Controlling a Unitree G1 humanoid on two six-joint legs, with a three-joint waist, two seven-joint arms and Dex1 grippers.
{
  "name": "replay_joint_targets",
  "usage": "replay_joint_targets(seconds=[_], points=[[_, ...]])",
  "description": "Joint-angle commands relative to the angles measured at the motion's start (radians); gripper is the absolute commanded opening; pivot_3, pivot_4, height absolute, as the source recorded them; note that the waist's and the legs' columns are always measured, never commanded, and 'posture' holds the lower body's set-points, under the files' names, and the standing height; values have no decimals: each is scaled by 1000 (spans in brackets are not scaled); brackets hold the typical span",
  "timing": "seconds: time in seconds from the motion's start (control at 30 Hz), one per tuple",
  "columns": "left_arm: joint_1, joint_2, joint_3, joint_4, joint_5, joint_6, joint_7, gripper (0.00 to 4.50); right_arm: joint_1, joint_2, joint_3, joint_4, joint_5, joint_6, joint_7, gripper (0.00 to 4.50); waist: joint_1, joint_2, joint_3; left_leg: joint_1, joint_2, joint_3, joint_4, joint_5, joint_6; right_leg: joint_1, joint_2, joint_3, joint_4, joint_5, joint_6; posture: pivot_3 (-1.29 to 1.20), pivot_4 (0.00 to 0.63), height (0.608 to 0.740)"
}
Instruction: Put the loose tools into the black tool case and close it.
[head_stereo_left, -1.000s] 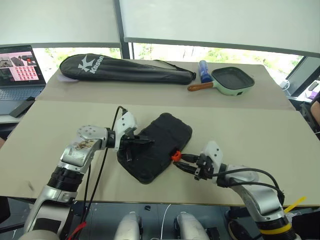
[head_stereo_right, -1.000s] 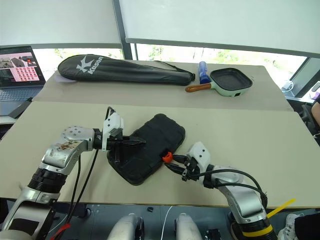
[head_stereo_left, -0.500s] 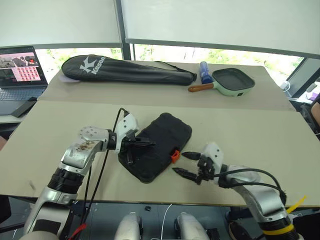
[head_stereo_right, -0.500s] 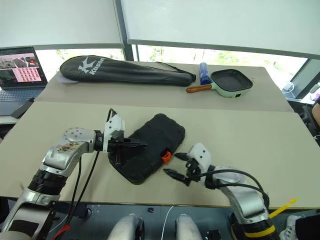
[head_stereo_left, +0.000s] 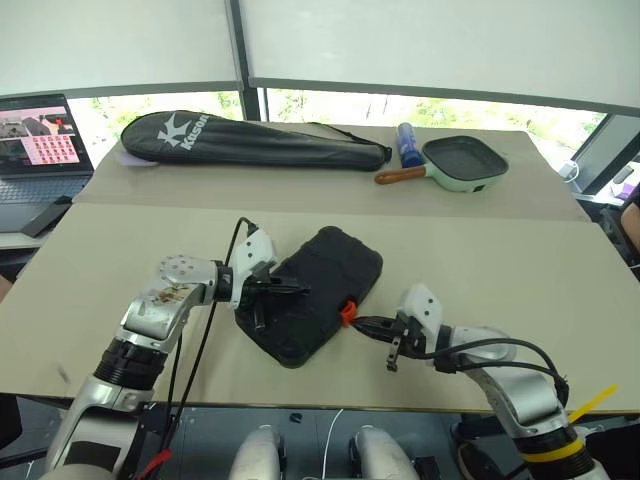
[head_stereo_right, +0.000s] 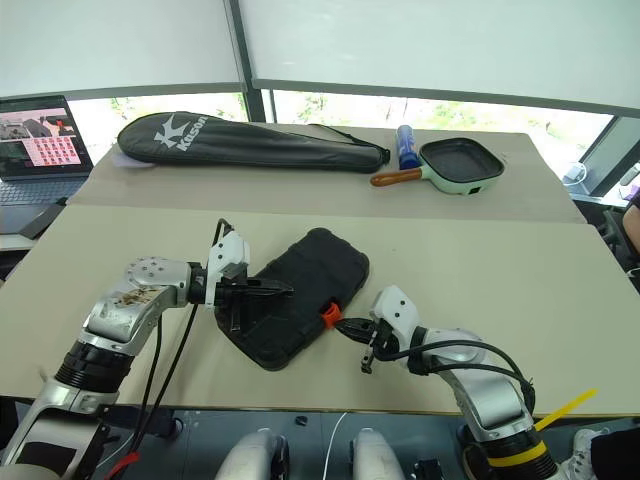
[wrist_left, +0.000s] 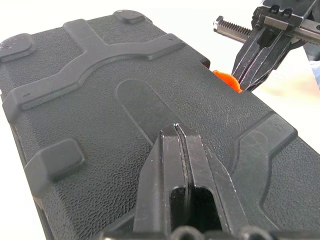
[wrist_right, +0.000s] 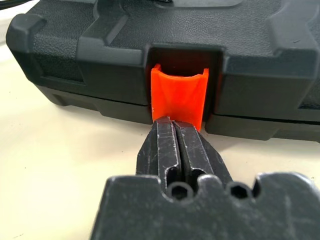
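Black tool case (head_stereo_left: 313, 293) lies shut on the tan surface (head_stereo_left: 480, 270), between the two grippers. Its lid is down and its bumpy top faces up.

On the case's front edge sits a small orange latch (wrist_right: 178, 95). The right gripper (wrist_right: 176, 131) has its two black fingers pressed tight together with nothing between them. Their tips are right at the bottom of the latch, so close that they look like they touch it. From above, this gripper (head_stereo_left: 362, 323) is low over the surface, just beside the case's near side.

The left gripper (wrist_left: 176, 131) is on the other side of the case. Its fingers are pressed together too, and it holds nothing. The tips rest on the top of the lid, near the middle, pointing across the case toward the latch.

Far beyond both grippers, at the back of the surface, lies a long black racket bag (head_stereo_left: 250, 140) with a white logo. Next to it is a green frying pan (head_stereo_left: 460, 163) with a brown handle, and a blue bottle (head_stereo_left: 409, 143) just beside the pan. A laptop (head_stereo_left: 38, 140) sits open past the left gripper's side, off the edge of the surface.
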Motion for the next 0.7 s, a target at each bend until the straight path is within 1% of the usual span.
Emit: replay_joint_targets(seconds=[0.03, 0.37, 0.53, 0.7], points=[[35, 8, -73, 56, 47, 48, -8, 0, -44, 27, 10, 6, -9, -40, -11, 81, -1, 0, 0, 0, 0, 0, 0, 0, 0, 0, 0, 0, 0, 0, 0, 0, 150, 740], [51, 15, -78, 48, 47, 64, -6, 0, -73, 93, 16, 34, -19, -49, -17, 81, -4, 0, 0, 2, 1, 0, -1, 0, 0, 1, 1, 1, 0, 0, -1, 0, 150, 740], [57, 19, -80, 46, 49, 68, -5, 0, -87, 92, 16, 40, -20, -46, -11, 81, -5, 0, 0, 2, 1, 0, -1, 0, 0, 0, 1, 1, 0, 0, -1, 0, 150, 740], [62, 21, -82, 42, 48, 71, -3, 0, -122, 52, 30, 17, -24, 19, 12, 81, -6, 0, 0, 2, 1, 0, -2, 0, 0, 0, 1, 1, 0, 0, -1, 0, 150, 740]])
